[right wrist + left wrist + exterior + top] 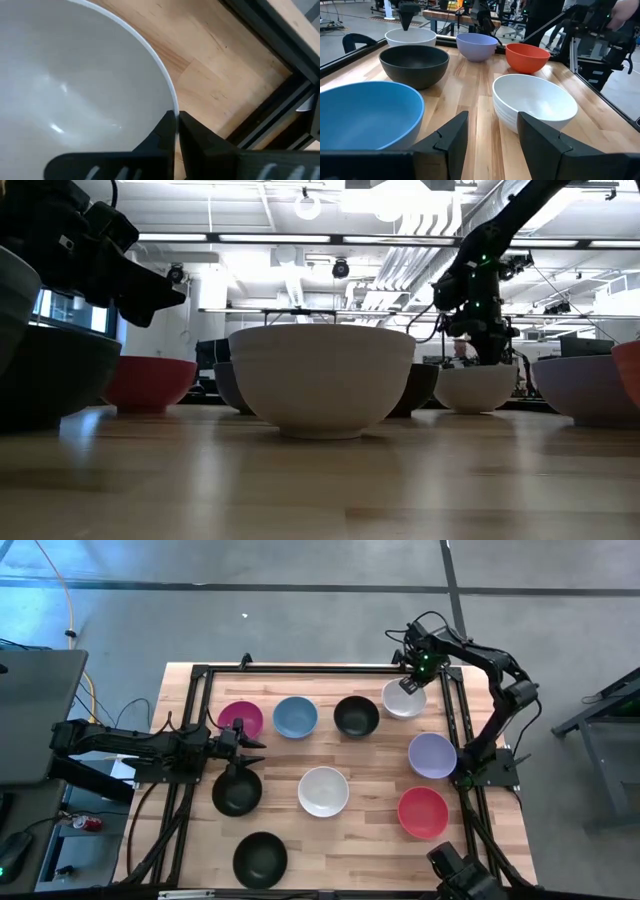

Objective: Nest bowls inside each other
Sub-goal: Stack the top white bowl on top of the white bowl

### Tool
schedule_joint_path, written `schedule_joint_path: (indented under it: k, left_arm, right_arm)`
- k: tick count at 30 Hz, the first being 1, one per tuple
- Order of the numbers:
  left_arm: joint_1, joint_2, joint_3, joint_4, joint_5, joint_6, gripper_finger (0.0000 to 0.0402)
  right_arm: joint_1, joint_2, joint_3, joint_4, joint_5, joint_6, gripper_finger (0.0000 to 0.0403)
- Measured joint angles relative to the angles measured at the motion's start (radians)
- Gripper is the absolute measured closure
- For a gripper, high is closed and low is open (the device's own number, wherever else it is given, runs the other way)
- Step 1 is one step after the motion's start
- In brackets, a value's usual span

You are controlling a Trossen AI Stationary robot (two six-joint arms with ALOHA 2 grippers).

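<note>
High view: the right gripper (409,686) sits on the rim of the far white bowl (403,700) at the table's (370,840) far right corner. The left gripper (252,743) hangs above the near black bowl (237,791), beside the magenta bowl (241,720). The blue bowl (295,717), middle black bowl (356,716), lavender bowl (432,755), red bowl (423,812), centre white bowl (323,791) and front black bowl (260,859) all stand apart.

Low view: the far white bowl (476,388) is seen resting on the wood, the right gripper (483,345) over it.

Left wrist view: the left fingers (451,135) stand apart, empty, the centre white bowl (535,106) just ahead.

Right wrist view: the fingers (162,134) are pinched together on the bowl's rim (167,90).
</note>
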State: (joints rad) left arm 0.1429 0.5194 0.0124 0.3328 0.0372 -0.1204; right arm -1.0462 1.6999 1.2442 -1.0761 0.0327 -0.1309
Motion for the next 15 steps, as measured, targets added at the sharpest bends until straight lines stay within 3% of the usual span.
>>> schedule_joint_path:
  k: [15]
  left_arm:
    - [0.0,0.0,0.0,0.002,-0.023,-0.008,0.0243]
  right_arm:
    - [0.013,-0.172,0.064,-0.076,-0.123,0.07,0.0403]
